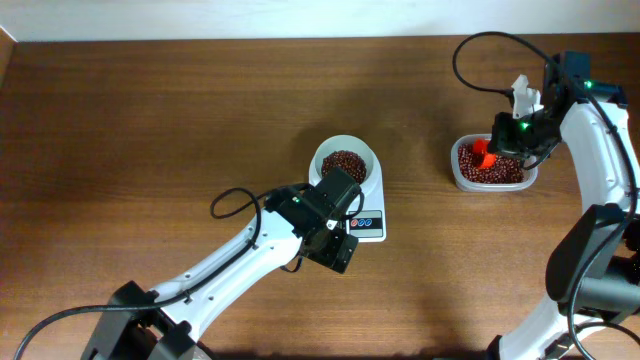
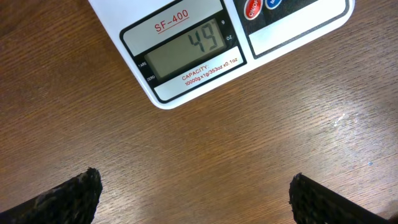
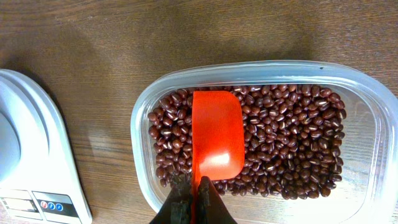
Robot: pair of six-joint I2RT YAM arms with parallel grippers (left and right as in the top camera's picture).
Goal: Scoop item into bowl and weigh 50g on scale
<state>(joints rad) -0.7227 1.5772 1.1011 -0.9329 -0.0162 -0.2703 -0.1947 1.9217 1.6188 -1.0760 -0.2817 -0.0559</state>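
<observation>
The white bowl (image 1: pixel 347 160) holds dark reddish-brown beans (image 1: pixel 344 164) and stands on the white scale (image 1: pixel 368 222). The scale's display (image 2: pixel 186 48) reads 49 in the left wrist view. The scale also shows at the left of the right wrist view (image 3: pixel 28 155). My left gripper (image 2: pixel 196 196) is open and empty above the wood, just in front of the scale. My right gripper (image 3: pixel 198 200) is shut on the handle of an orange scoop (image 3: pixel 216 134). The empty scoop is held over the beans (image 3: pixel 292 143) in the clear tub (image 3: pixel 367 87).
The clear plastic tub (image 1: pixel 455 172) of beans stands right of the scale. My left arm (image 1: pixel 240 255) crosses the table from the lower left. My right arm (image 1: pixel 600 150) runs along the right edge. Cables loop near both arms.
</observation>
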